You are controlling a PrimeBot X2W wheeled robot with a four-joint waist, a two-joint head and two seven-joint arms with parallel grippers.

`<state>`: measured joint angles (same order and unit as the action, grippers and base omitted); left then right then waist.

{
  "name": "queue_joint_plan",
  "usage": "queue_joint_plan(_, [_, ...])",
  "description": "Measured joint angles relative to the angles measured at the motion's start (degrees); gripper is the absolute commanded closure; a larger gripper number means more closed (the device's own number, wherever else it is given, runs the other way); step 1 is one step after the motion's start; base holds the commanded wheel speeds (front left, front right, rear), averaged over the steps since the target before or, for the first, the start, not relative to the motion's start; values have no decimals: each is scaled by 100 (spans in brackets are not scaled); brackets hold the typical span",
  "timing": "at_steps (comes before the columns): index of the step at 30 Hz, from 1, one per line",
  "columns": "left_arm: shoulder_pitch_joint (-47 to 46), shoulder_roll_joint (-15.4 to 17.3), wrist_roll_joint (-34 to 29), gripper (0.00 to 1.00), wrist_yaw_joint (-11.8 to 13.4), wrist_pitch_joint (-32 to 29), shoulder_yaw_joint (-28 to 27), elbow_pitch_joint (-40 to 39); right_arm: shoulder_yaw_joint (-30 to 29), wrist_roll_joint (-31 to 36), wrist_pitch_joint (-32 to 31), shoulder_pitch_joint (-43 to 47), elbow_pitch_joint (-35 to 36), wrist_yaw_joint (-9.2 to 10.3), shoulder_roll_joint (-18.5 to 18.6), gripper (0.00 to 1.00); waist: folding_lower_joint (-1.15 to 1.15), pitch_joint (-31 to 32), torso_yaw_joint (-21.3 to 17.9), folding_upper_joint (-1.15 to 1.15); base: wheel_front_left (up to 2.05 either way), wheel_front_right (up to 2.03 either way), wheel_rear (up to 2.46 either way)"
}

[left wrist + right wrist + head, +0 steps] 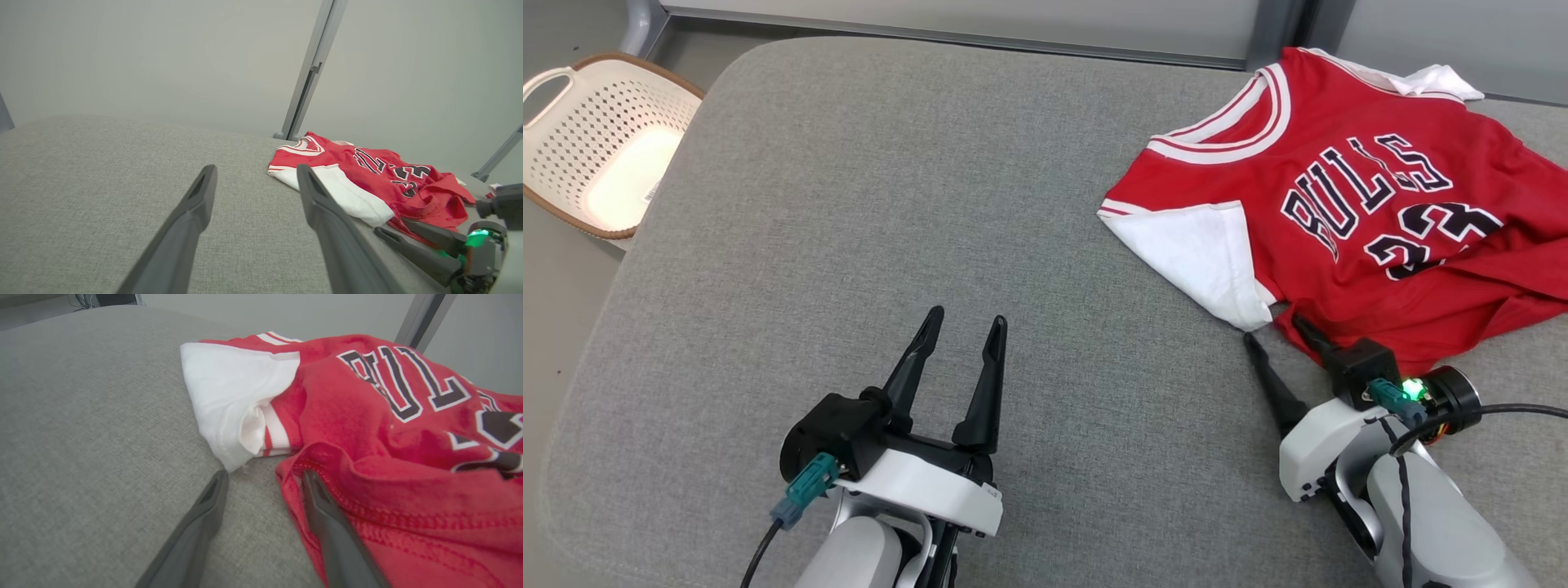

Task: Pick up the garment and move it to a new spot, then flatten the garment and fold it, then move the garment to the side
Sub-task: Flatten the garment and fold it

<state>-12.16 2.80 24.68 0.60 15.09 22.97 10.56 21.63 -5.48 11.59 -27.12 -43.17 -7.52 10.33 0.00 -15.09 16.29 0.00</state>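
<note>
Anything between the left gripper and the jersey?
Nothing: in the head view the stretch from the left gripper to the jersey is bare grey cushion.

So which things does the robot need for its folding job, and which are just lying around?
For the job: red jersey; right hand, open at the jersey's near edge; left hand, open over the grey cushion.
Just lying around: cream basket beside the cushion; metal post behind the jersey.
</note>
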Motion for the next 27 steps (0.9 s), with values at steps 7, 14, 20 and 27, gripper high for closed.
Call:
queue_joint_plan(7, [-10,0,5,0,23,0,1,-1,-76,-70,59,-55,-91,1,-101,100,0,19,-87,0,0,0,0])
queue_joint_plan(14, [94,-3,-107,0,-4,0,-174,68,-292,-809,226,224,413,1,-253,100,0,191,-342,0,0,0,0])
queue_joint_plan(20, [175,-2,-307,0,-91,0,-487,113,-577,-1927,170,922,1471,4,-58,100,0,364,-812,0,0,0,0])
queue_joint_plan(27, [196,-1,-517,0,-214,0,-847,142,-804,-2700,-339,1840,2595,3,303,100,0,489,-1520,0,0,0,0])
